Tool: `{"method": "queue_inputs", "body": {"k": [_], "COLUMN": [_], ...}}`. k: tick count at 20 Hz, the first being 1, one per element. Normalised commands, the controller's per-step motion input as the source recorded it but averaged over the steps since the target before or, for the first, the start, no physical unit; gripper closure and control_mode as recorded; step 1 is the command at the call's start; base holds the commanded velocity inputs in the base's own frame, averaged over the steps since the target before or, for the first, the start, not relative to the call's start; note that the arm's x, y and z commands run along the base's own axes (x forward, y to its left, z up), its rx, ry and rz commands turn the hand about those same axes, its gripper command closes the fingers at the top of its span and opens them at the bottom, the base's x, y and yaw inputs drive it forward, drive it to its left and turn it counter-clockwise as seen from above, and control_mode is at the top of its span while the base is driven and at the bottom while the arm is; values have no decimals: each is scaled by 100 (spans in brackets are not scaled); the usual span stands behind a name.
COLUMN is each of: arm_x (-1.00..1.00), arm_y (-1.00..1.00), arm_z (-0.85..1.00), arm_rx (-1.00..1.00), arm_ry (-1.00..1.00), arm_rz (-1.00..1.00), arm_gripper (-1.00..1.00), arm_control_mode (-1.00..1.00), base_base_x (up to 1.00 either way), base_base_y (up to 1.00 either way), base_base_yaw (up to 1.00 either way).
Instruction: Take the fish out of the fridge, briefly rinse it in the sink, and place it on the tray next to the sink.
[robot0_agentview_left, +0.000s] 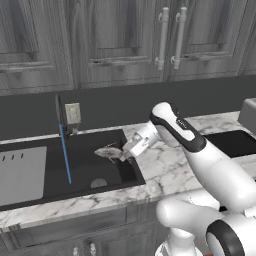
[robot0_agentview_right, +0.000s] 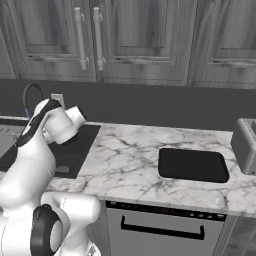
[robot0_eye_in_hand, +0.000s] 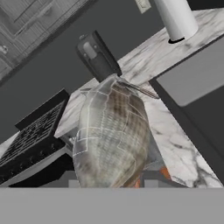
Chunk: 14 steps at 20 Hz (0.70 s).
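Fish (robot0_agentview_left: 108, 152) hung level over the sink (robot0_agentview_left: 35, 172), right half, above the basin floor. Long axis ran sideways, free end pointing left toward the blue water stream (robot0_agentview_left: 64, 154). Gripper (robot0_agentview_left: 125, 156) clamped its right end.

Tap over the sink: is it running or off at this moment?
Running. In the left base view a thin blue stream drops from the tap into the sink, while the hand holds the fish beside it.
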Motion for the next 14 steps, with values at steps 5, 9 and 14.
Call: {"method": "queue_inputs", "body": {"k": [5, 9, 14], "arm_x": [20, 36, 47], "arm_y": [21, 39, 37], "arm_z": [-5, 0, -5], "arm_rx": [0, 0, 0], "arm_ry": [0, 0, 1], "arm_rz": [0, -3, -3], "arm_gripper": [100, 100, 100], "arm_control_mode": [-100, -100, -100], "base_base_x": [0, 0, 0], "base_base_y": [0, 0, 0], "base_base_yaw": [0, 0, 0]}}
